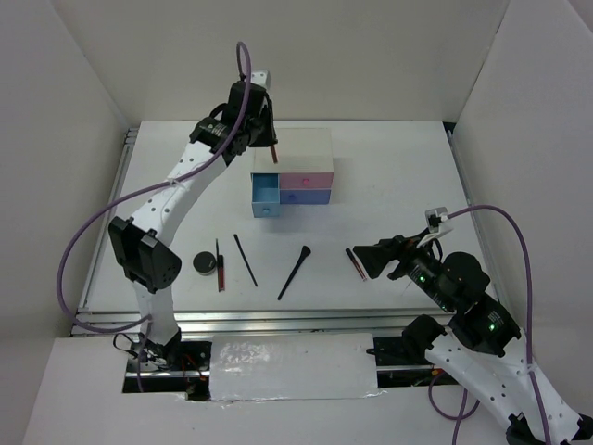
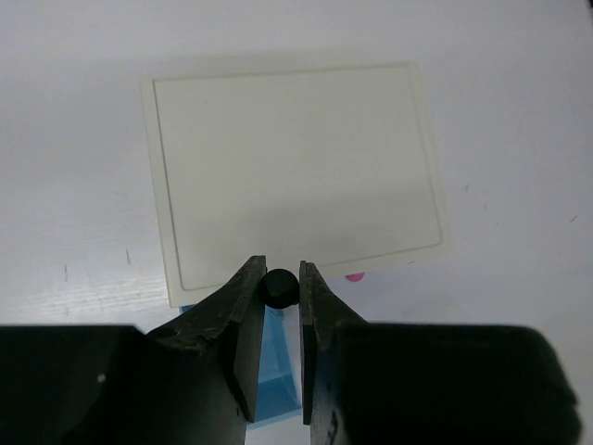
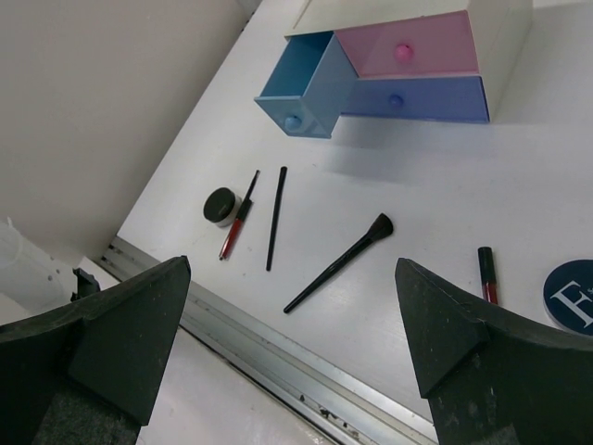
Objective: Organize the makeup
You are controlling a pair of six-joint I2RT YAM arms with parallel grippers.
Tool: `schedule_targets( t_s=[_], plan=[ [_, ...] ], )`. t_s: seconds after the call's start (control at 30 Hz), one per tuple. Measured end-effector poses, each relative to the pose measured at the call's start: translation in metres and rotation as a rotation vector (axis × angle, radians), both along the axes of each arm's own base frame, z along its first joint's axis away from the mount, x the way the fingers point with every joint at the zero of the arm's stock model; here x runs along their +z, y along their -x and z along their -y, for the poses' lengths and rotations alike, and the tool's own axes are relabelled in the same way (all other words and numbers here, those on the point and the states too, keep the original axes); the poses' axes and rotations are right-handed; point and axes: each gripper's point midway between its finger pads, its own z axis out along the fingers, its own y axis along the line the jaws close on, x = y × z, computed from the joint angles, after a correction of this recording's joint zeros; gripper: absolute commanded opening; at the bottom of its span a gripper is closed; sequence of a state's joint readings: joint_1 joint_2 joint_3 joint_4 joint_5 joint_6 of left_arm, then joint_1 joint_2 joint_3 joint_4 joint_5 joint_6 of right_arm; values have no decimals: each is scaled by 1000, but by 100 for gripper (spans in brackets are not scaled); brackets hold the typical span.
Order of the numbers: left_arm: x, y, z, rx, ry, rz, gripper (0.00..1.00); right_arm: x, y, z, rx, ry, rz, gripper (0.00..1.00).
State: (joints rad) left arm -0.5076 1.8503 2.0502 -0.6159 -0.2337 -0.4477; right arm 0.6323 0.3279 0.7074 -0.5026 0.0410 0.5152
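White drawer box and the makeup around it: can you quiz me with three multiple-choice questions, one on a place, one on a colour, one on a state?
1. Where does the flared black brush lie?
A) inside a drawer
B) on the table, between the thin black pencil and the short tube
C) held in a gripper

2. What colour is the pulled-out drawer?
A) light blue
B) pink
C) white

3. How is the left gripper?
A) open and empty
B) lying on the tabletop
C) shut on a red-brown stick

Answers:
1 B: the top view shows it flat on the table between those two.
2 A: the light blue one sticks out, while the pink drawer is shut.
3 C: its fingers pinch the stick over the white box.
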Motion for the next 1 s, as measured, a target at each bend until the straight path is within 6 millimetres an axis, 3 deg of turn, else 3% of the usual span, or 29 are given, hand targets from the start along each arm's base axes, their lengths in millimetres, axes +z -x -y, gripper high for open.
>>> schedule_targets(
  t_s=[0.2,0.27,0.53,0.8,1.0],
  plan=[
    [-68,-1,-12,-9,-71,-193,11,2,1,1,0,-5,8,100],
    [-81,5,-16,-9,-90,-235,11,2,1,1,0,-5,8,100],
    [-90,11,-17,-14,-101,-267,11,2,2,1,4,-3,10,100],
    [-125,25,-18,-34,-125,-359,12,2,2,1,5,-3,10,100],
    [-129,29,-16,-40,-131,-369,12,2,2,0,5,-3,10,100]
  ],
)
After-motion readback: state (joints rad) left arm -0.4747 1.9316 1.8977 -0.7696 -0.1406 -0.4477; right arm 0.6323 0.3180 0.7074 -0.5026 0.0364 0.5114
